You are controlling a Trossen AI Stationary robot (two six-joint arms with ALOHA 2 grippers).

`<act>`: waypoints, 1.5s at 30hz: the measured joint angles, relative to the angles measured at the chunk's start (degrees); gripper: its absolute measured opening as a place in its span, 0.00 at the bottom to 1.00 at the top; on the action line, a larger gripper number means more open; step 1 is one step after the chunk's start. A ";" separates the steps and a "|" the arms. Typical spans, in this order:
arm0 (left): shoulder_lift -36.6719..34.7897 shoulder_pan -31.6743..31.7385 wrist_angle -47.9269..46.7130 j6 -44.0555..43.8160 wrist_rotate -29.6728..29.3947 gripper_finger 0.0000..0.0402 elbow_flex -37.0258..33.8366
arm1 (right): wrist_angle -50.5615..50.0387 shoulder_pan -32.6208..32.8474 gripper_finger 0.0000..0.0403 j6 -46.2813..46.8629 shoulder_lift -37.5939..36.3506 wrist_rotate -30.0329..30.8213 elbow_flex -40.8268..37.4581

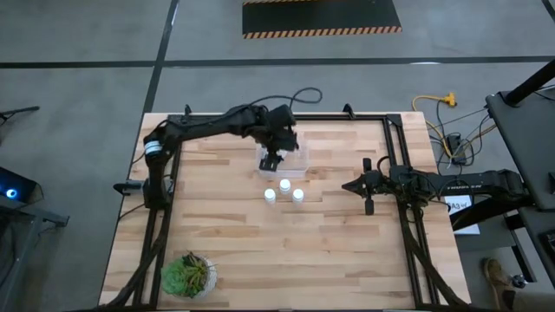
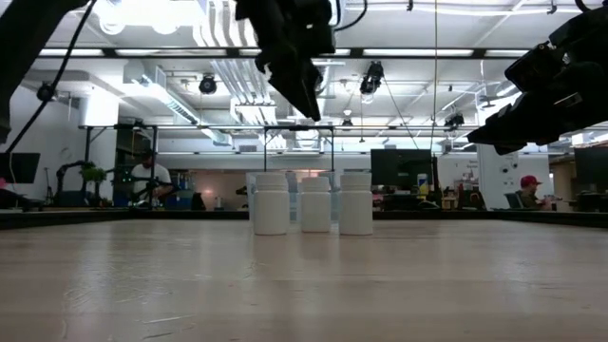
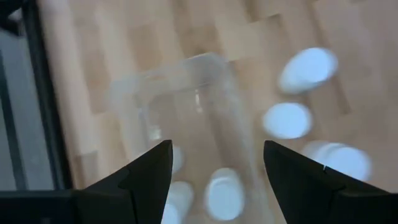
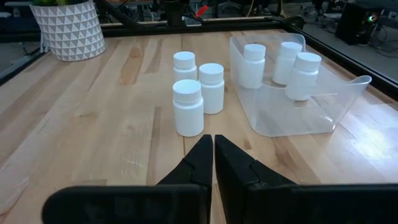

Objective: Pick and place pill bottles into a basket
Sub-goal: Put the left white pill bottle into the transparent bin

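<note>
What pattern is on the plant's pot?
White pot with a grey triangle pattern, clearest in the right wrist view.

Three pill bottles (image 4: 198,90) stand in a tight cluster on the open table (image 4: 93,137), just beside the basket (image 4: 323,118), leaving little gap on that side. Three more bottles (image 4: 280,62) crowd the basket's far end; its near end is bare. The left gripper (image 1: 272,161), fingers spread, hangs above the basket, seemingly blocking entry from above.
</note>
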 joint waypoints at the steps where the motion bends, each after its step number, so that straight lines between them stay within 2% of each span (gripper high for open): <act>1: -0.22 -1.00 -0.24 -0.59 -0.04 0.58 -0.32 | 0.00 0.00 0.02 0.06 0.00 0.02 0.00; 11: -0.91 -8.15 -4.71 -9.03 -1.38 0.58 -2.59 | -0.01 0.02 0.02 0.00 0.00 -0.09 0.00; 20: -1.04 -10.86 -3.57 -14.49 -1.46 0.58 -10.32 | -0.03 0.01 0.02 0.00 0.00 -0.09 0.00; 26: -1.13 -11.94 -1.13 -15.47 -1.55 0.58 -13.78 | -0.02 0.01 0.02 -0.02 -0.02 -0.09 0.00; 45: -1.13 -13.71 2.13 -16.53 -1.90 0.58 -16.22 | -0.02 0.00 0.02 -0.04 0.00 -0.09 0.00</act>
